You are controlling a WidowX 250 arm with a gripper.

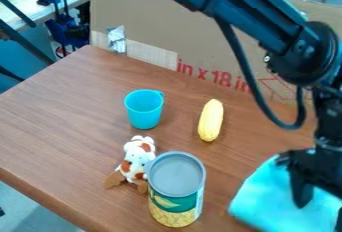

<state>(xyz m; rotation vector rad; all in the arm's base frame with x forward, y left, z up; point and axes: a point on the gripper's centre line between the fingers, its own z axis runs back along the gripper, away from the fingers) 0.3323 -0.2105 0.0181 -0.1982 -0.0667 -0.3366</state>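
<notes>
A turquoise plastic cup (143, 110) stands near a yellow corn cob (211, 120); a brown-and-white plush toy (137, 160) sits just beside a tall green-and-yellow tin can (176, 191).

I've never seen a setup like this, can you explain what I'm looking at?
It's one picture, from a fixed camera slanting down on a wooden table. The black machine is a robot arm, coming in from the top edge. Its two-fingered hand, the gripper, is at lower right over a bright blue cloth. The fingers are apart, with nothing clearly held; I can't tell whether they touch the cloth. To the left stands a tin can, beside a brown-and-white toy animal. Farther back are a blue cup and a yellow corn cob.
</notes>
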